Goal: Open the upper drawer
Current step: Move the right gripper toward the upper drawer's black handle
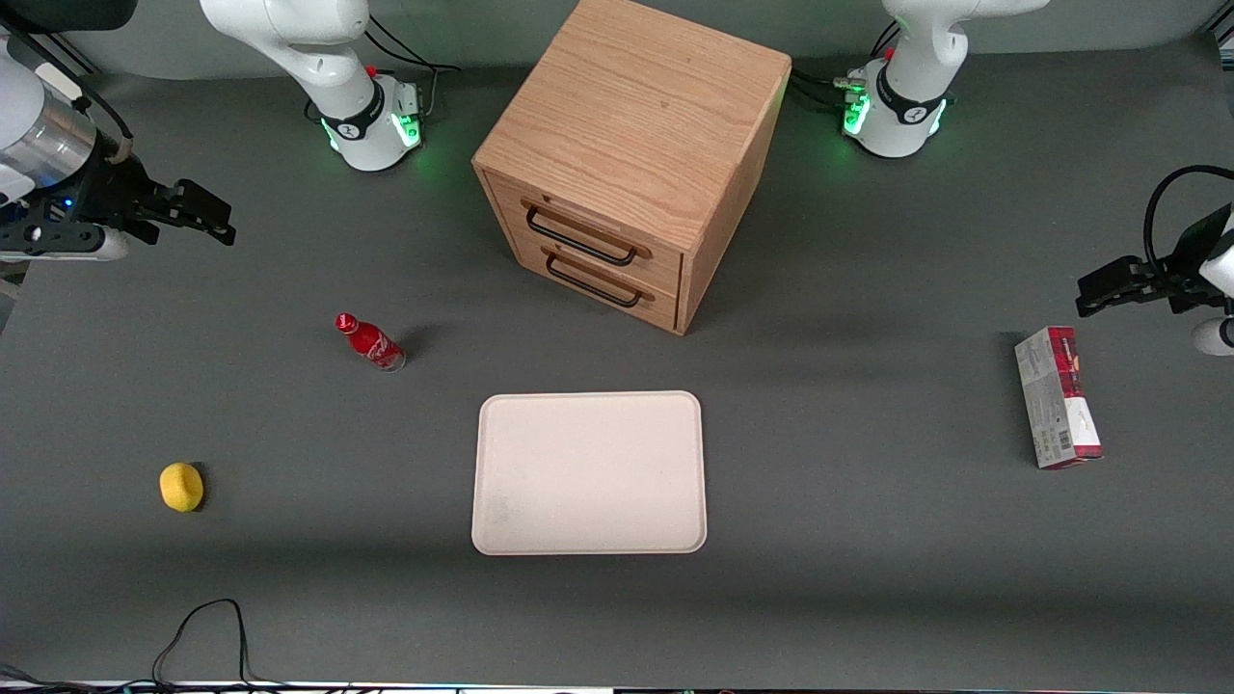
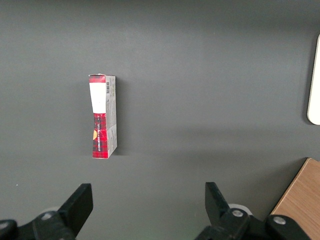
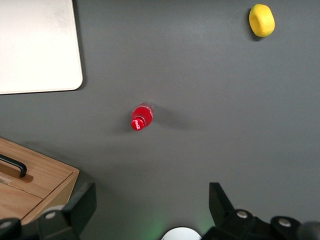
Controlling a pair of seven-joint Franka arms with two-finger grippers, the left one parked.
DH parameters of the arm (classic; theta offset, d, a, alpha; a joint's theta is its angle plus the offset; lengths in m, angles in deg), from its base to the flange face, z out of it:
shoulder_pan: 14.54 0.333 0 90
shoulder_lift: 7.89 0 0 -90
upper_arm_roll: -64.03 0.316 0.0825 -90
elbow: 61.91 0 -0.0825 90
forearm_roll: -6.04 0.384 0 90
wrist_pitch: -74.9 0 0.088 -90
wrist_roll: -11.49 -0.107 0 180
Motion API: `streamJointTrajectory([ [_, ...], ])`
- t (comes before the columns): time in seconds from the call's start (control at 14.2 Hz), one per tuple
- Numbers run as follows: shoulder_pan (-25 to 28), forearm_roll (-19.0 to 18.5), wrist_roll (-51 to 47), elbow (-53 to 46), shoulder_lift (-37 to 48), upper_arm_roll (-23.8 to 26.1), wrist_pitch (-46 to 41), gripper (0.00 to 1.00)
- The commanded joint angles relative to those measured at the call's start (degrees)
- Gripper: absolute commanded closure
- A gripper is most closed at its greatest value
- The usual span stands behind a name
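The gripper [image 1: 217, 220] hangs high above the table [image 1: 868, 578] at the working arm's end, near the table's edge, well apart from the cabinet [image 1: 631, 154]. In the right wrist view its two black fingers [image 3: 80, 207] stand wide apart with nothing between them.

The upper drawer [image 1: 588, 229] is the topmost of two in the front of the cabinet, which stands at the middle of the table's edge farthest from the front camera, turned a little so that its front faces toward the working arm's end. It looks fully shut, flush with the frame. The drawer should be stiff and fairly light, probably sliding straight out with some friction. The place to take hold is the black bar handle [image 1: 578, 239], a thin, hard metal rod standing off the wood; gripped at mid-span it should pull evenly. Smooth metal may slip, so the fingers ought to close around it, not just pinch its face. The lower drawer [image 1: 598, 280] has a like handle just below.

The cabinet is grained oak, boxy and sharp-edged. Nearer the camera lie a small red bottle [image 1: 371, 343], a smooth pale tray [image 1: 589, 472] with rounded corners, and a rounded yellow lemon [image 1: 181, 486]. A printed carton [image 1: 1057, 397] lies toward the parked arm's end. The table is matte grey.
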Motion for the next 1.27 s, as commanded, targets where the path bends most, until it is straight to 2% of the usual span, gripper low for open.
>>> streamJointTrajectory([
  [0.0,1.61,-0.43,-1.73,-1.42,-0.82,-0.86,0.02,0.0],
  [0.21,1.61,-0.08,-1.65,-5.18,-4.05,-0.77,0.02,0.0],
  [0.35,2.31,-0.25,-1.64,-13.77,-9.94,1.67,-3.47,0.0],
  [0.56,2.58,-0.78,0.37,-24.51,-18.12,9.39,-8.84,0.0],
  [0.99,2.58,-0.69,14.67,-27.0,-24.46,27.06,-8.5,0.0],
  [1.2,2.67,-1.05,21.02,-26.74,-25.87,32.78,-8.41,0.0],
])
